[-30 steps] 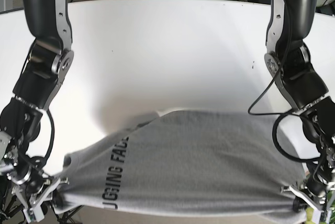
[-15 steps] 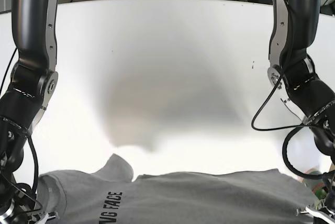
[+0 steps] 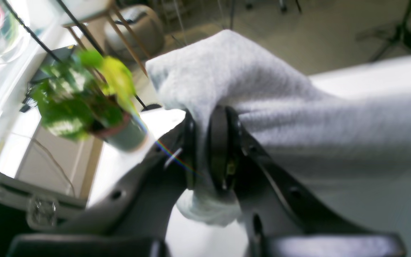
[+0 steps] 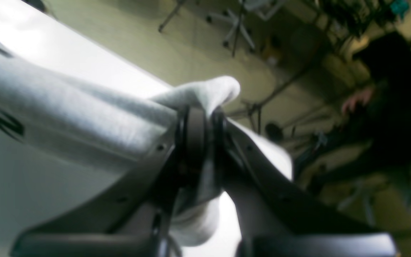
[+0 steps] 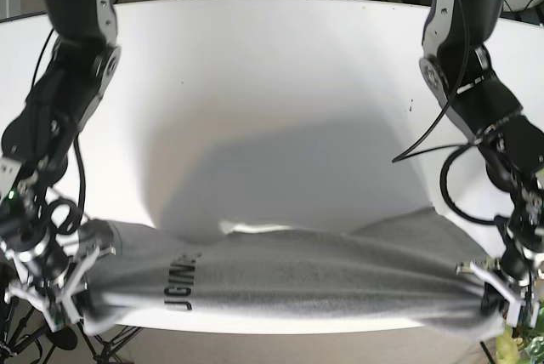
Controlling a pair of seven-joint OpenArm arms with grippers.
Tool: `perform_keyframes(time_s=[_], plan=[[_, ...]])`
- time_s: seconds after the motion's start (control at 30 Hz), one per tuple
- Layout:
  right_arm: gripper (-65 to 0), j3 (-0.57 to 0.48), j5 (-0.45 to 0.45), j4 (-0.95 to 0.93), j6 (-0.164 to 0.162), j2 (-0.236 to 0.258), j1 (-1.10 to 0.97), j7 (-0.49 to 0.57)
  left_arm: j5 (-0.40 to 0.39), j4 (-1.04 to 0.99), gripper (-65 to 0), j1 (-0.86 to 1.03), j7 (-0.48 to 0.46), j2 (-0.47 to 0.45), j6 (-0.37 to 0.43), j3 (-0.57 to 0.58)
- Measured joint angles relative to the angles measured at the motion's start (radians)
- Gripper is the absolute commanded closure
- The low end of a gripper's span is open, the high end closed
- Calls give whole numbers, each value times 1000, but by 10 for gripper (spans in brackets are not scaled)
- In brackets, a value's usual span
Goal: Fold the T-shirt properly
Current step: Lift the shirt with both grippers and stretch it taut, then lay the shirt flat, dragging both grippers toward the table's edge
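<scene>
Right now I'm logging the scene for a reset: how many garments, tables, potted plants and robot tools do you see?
T-shirt: 1
Table: 1
Potted plant: 1
Tools: 2, left tool and right tool, both clamped on the T-shirt
Total: 5

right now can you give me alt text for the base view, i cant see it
Two robot arms hold a grey T-shirt stretched along the near edge of a white table, the left end effector and right end effector each gripping one end.

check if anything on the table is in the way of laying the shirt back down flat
Nothing visible is. The white table beyond the T-shirt is bare, and the left gripper and right gripper each already pinch a corner.
</scene>
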Motion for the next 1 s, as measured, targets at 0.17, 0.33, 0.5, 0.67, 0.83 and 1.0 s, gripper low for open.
perform_keyframes(time_s=[0.17,0.33,0.5,0.67,0.83,1.0], plan=[[0,52,3,50,6,-41,-166,-4,2,18,0,132,2,2,-19,-18],[0,125,12,92,5,-82,-304,6,-6,59,0,269,-3,7,-77,-88],[0,179,8,93,5,-127,-395,9,-7,62,0,372,-8,8,-92,-93],[0,223,6,108,9,-166,-478,-1,-5,84,0,467,-3,10,-94,-120],[0,264,8,120,5,-215,-532,10,-6,87,0,521,-11,9,-119,-129],[0,277,8,140,6,-249,-606,0,-8,87,0,588,-4,11,-131,-181]])
